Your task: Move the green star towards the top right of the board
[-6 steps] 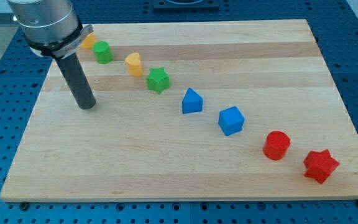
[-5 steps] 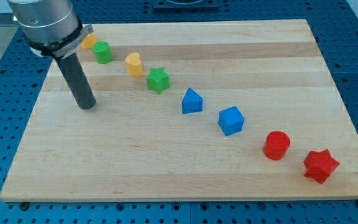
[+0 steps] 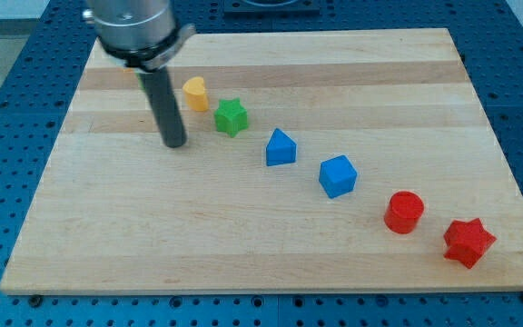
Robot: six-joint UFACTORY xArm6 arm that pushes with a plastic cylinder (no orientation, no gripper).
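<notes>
A yellow block [image 3: 194, 93], a green star [image 3: 231, 117], two blue blocks [image 3: 281, 148] [image 3: 338, 175], a red cylinder [image 3: 404, 212] and a red star [image 3: 468, 242] are showing against the pale striped wooden board [image 3: 379, 82], with my tip [image 3: 174, 143] looking dark grey.

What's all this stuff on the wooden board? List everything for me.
yellow block: 1, yellow, upper left, beside the rod
green star: 1, green, just right of the yellow block
blue pointed block: 1, blue, centre
blue cube: 1, blue, right of centre
red cylinder: 1, red, lower right
red star: 1, red, near the bottom right corner
wooden board: 1, light wood, on a blue pegboard
my tip: 1, dark rod end, left of the green star, apart from it
</notes>
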